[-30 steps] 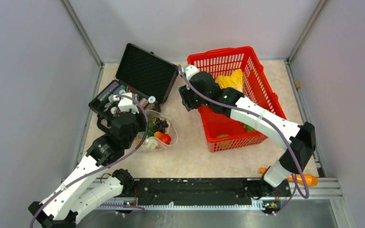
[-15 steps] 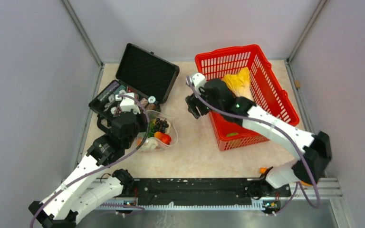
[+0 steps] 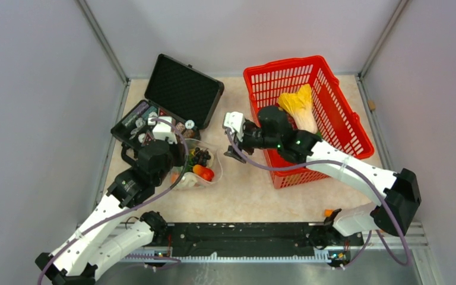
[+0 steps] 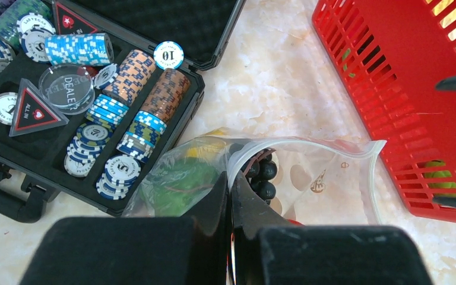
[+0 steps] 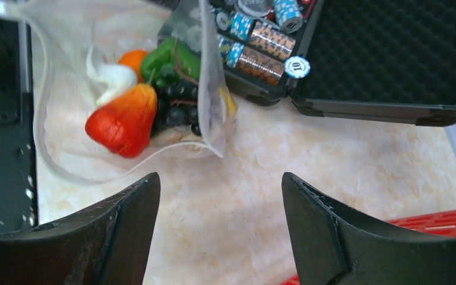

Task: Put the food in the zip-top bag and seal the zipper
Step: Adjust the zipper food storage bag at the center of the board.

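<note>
Left gripper [image 4: 230, 178] has its fingers pressed together on the mouth edge of the zip-top bag [image 4: 332, 178], which lies just beside the red basket [image 3: 282, 63] on the side facing the black case [image 3: 184, 89]. I'd say the pinch is there to prop the mouth up, because the zipper [image 4: 320, 141] gapes unsealed. Red fruit [image 5: 122, 122], grapes [image 5: 178, 98] and green pepper [image 5: 166, 59] sit in the bag, while a pale cabbage [image 3: 300, 104] lies in the basket, so filling looks unfinished. The right gripper [image 5: 217, 178], jaws spread and empty, hangs just outside that basket wall, pointed at the bag's mouth.
</note>
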`<action>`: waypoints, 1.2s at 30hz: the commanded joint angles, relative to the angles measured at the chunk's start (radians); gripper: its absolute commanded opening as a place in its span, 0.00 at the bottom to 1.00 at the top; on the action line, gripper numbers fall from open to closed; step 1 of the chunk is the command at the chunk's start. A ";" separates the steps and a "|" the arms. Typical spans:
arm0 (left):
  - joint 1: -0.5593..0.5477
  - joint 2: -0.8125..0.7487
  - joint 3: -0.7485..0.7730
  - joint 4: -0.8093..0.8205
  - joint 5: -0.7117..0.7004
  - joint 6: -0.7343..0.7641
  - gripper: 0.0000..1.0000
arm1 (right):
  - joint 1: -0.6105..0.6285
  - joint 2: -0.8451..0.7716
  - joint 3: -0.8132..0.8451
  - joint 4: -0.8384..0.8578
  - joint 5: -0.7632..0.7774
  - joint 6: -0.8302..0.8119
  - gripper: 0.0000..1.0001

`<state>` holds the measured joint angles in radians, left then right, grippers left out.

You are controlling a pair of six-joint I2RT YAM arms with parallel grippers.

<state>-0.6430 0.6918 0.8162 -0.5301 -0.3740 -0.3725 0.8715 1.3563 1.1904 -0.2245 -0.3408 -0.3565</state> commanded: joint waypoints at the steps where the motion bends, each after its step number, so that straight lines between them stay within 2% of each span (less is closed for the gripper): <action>1: 0.004 -0.006 0.041 0.007 0.024 0.031 0.01 | 0.013 -0.013 -0.019 0.000 -0.044 -0.291 0.73; 4: 0.005 -0.011 0.043 0.002 0.033 0.040 0.01 | 0.012 0.011 -0.027 -0.076 -0.090 -0.498 0.73; 9: 0.006 -0.018 0.050 -0.011 0.090 0.066 0.01 | 0.012 0.036 -0.067 -0.045 -0.100 -0.701 0.76; 13: 0.006 -0.022 0.051 -0.012 0.151 0.087 0.01 | 0.012 0.083 -0.050 -0.008 -0.146 -0.766 0.76; 18: 0.005 -0.017 0.058 -0.020 0.210 0.114 0.01 | 0.014 0.133 -0.019 0.047 -0.181 -0.776 0.70; 20: 0.005 -0.016 0.061 -0.024 0.235 0.122 0.01 | 0.015 0.158 -0.006 0.028 -0.183 -0.817 0.53; 23: 0.005 -0.010 0.063 -0.026 0.256 0.132 0.01 | 0.015 0.177 -0.008 0.056 -0.177 -0.804 0.41; 25: 0.005 -0.004 0.067 -0.035 0.251 0.132 0.01 | 0.014 0.168 -0.028 0.102 -0.179 -0.783 0.38; 28: 0.006 0.002 0.067 -0.039 0.243 0.132 0.00 | 0.015 0.138 -0.071 0.171 -0.170 -0.738 0.27; 30: 0.006 0.003 0.068 -0.037 0.240 0.133 0.00 | 0.015 0.125 -0.058 0.154 -0.165 -0.713 0.16; 32: 0.005 0.005 0.070 -0.032 0.236 0.136 0.00 | 0.015 0.129 -0.026 0.098 -0.157 -0.706 0.00; 35: 0.006 0.010 0.078 -0.031 0.213 0.144 0.02 | 0.014 0.144 0.050 -0.022 -0.161 -0.650 0.00; 36: 0.006 0.011 0.086 -0.039 0.203 0.146 0.08 | 0.014 0.149 0.082 -0.068 -0.163 -0.625 0.00</action>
<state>-0.6418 0.6991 0.8467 -0.5938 -0.1478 -0.2504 0.8818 1.5280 1.1419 -0.1860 -0.4728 -1.0641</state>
